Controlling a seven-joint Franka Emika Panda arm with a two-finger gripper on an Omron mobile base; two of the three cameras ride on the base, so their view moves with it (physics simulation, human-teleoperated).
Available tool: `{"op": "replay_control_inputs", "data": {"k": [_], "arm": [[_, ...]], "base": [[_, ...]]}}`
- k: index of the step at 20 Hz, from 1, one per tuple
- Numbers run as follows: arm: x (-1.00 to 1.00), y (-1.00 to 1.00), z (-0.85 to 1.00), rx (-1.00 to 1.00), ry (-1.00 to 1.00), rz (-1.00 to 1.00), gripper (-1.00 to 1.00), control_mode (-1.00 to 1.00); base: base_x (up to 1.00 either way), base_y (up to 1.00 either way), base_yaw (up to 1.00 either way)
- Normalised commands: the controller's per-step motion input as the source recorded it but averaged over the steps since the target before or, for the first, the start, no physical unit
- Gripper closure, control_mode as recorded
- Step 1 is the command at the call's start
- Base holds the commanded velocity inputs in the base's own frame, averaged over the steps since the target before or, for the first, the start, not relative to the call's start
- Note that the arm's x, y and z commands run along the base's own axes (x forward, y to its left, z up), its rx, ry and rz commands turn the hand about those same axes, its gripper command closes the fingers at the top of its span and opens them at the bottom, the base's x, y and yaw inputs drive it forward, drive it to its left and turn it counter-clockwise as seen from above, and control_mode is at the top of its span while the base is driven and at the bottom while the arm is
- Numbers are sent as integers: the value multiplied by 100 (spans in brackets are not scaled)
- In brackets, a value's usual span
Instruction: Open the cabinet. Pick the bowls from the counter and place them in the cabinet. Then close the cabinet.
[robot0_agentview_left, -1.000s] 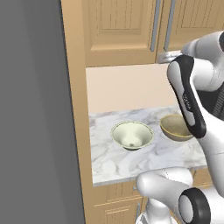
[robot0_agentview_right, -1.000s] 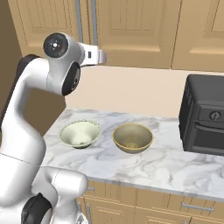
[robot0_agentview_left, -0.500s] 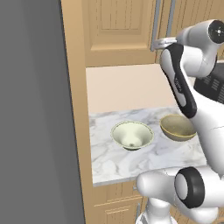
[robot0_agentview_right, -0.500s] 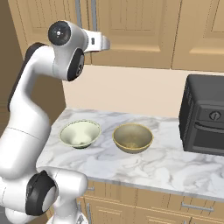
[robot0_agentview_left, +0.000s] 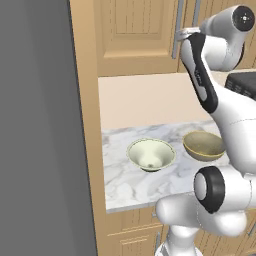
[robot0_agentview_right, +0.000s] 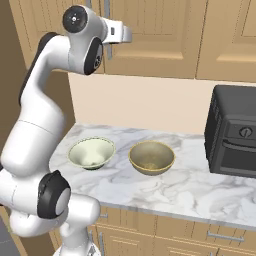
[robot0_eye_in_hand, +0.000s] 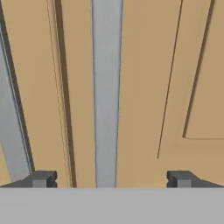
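Raised to the cabinet (robot0_eye_in_hand: 144, 65), pincer (robot0_eye_in_hand: 109, 178) gapes empty around handle (robot0_eye_in_hand: 106, 87).

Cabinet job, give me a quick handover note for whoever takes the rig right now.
Gripper: open, raised at the cabinet, its fingertips either side of a grey bar handle; nothing gripped.
Cabinet doors look shut.
Both bowls sit on the counter: cream bowl on the left, tan bowl beside it, apart.
Done: nothing yet.
Left: open cabinet, move both bowls in, close it.
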Motion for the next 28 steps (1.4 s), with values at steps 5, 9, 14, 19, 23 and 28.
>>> {"op": "replay_control_inputs", "data": {"k": [5, 9, 14, 19, 23, 28], "arm": [[43, -10, 4, 1, 0, 0, -100, -100], [48, 0, -2, 0, 0, 0, -100, -100], [52, 0, -19, 0, -2, 0, -100, -100], [38, 11, -53, 0, -15, 1, -100, -100], [39, 54, -99, 0, -35, 0, 100, -100], [100, 9, -54, 6, -6, 0, 100, -100]], "base": [[0, 0, 0], [0, 0, 0], [0, 0, 0], [0, 0, 0], [0, 0, 0], [0, 0, 0]]}}
